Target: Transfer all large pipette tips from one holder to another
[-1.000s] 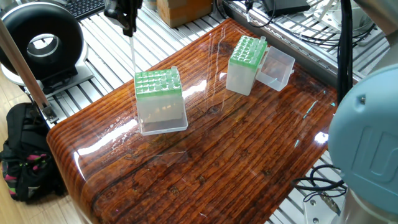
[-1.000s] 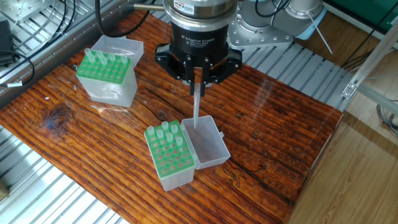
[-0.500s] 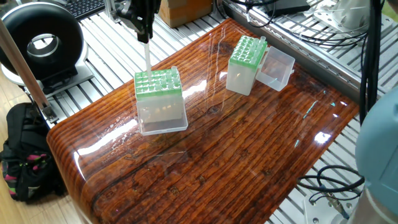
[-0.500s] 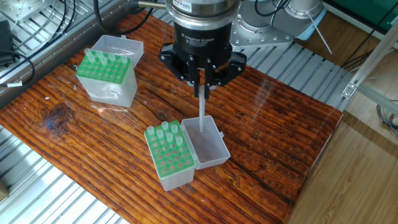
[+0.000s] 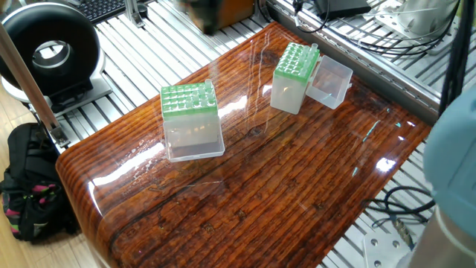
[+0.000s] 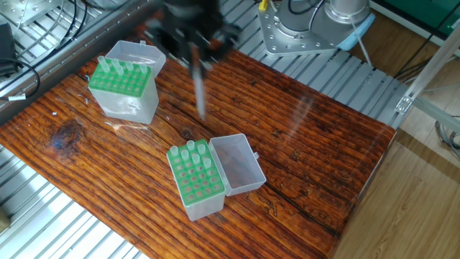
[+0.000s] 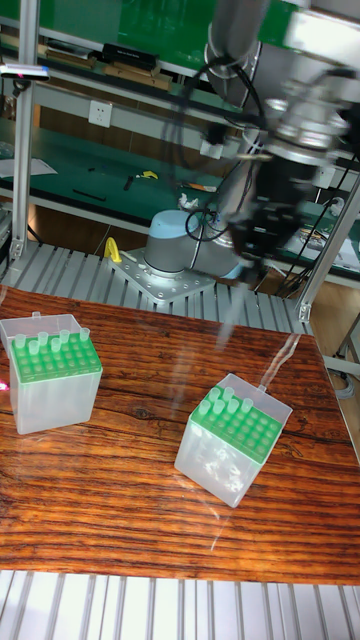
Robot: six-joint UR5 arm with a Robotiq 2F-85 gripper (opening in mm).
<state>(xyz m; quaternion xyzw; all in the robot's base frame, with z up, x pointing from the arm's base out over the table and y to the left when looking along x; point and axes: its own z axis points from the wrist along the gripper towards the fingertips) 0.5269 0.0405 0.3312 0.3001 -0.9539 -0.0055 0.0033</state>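
Above the table (image 6: 316, 165), mid-air | gripper (image 6: 190, 39) blurred, clamped on one large pipette tip (image 6: 200, 97) between the two holders | you: line up over a free hole, lower straight, release late.

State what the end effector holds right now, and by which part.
The end effector is blurred by motion, but a large pipette tip hangs from it, gripped at its wide upper end, narrow end pointing down above the table.
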